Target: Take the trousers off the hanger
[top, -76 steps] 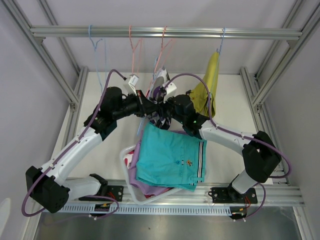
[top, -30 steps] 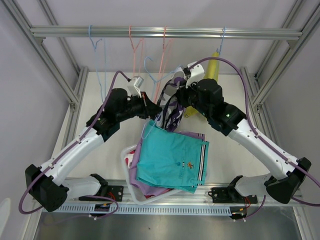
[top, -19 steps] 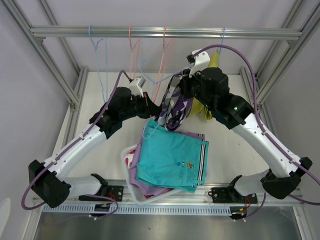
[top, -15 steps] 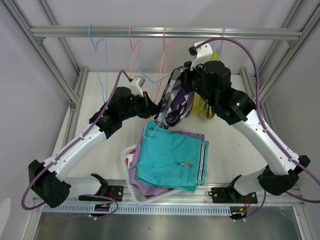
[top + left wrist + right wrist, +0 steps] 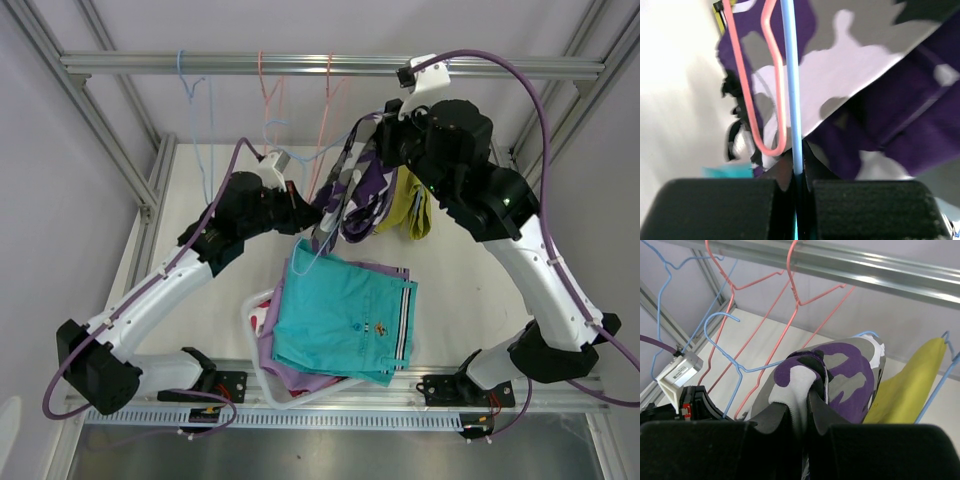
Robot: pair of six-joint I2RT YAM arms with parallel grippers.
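Note:
The purple-black-white camouflage shorts hang in the air between my grippers, and a light blue hanger runs into the cloth. My left gripper is shut on the blue hanger's wire. My right gripper is shut on a fold of the camouflage shorts and holds them high. The mustard yellow shorts hang on a blue hanger behind it. The teal shorts top a pile over the lilac pair and the red-and-white pair.
The pile sits in a white basket at the near middle. The metal rail carries an empty blue hanger and two empty pink hangers. A pink hanger is beside the held wire. Frame posts stand on both sides.
My right gripper has risen and moved right with the camouflage shorts, stretching them away from the left gripper. My left gripper has kept hold of the blue hanger, staying at about the same height.

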